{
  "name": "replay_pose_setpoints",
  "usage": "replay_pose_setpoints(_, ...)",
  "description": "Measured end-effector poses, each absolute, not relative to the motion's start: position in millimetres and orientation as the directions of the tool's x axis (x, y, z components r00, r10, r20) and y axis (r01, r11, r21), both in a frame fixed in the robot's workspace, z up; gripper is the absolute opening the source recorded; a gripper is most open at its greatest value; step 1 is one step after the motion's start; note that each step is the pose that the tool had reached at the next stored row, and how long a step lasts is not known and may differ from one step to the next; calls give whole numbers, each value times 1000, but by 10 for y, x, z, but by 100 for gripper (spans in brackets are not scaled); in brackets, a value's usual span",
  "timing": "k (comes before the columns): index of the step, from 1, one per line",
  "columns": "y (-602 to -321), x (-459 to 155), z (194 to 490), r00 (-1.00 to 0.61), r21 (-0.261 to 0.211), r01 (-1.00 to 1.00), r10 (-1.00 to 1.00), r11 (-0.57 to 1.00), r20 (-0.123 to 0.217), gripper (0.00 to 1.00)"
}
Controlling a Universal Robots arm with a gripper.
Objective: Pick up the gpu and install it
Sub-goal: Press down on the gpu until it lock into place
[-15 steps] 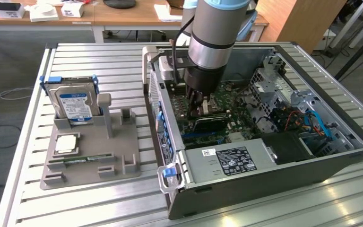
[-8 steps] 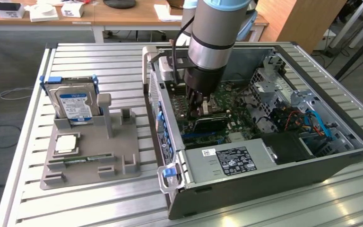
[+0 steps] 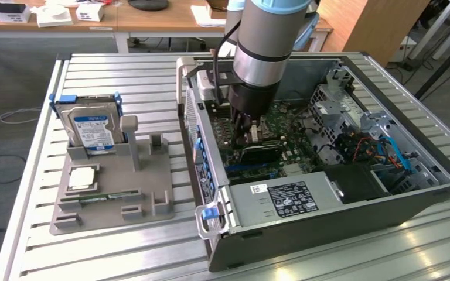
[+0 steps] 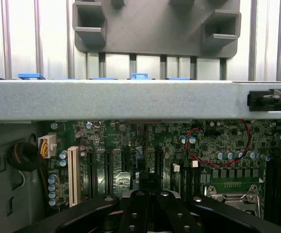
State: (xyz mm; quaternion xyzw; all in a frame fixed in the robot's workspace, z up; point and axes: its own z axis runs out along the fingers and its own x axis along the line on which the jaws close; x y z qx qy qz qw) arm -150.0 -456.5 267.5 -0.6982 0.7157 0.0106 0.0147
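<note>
While the arm reaches down into the open computer case (image 3: 412, 193) at the centre of the exterior view, the gripper (image 3: 246, 130) hangs low over the motherboard (image 3: 283, 155), its jaws drawn fully together. What looks like the gpu (image 3: 260, 153) lies directly beneath and just in front of the gripper in that view: a dark, flat card standing on edge against the board, its long axis running roughly across the frame from left to right, parallel with the expansion slots. The gripper is not pinching the card's top edge; whether it rests against it, I cannot tell, since the arm's body hides the contact. From the wrist view, the gripper (image 4: 150, 204) sits at the bottom centre, pointed at the row of dark slots (image 4: 109, 167) and the white slot (image 4: 73, 174) to their left. Outward, at the left of the exterior view, the grey holder (image 3: 119, 199) on the worktop (image 3: 92, 257) carries a hard drive (image 3: 92, 129) and a memory stick (image 3: 100, 200).
</note>
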Motion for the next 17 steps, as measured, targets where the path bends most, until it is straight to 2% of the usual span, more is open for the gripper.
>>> replay_pose_setpoints(17,-4565,-1500,2665,-25,-6,-1000,-999,25,-36,11)
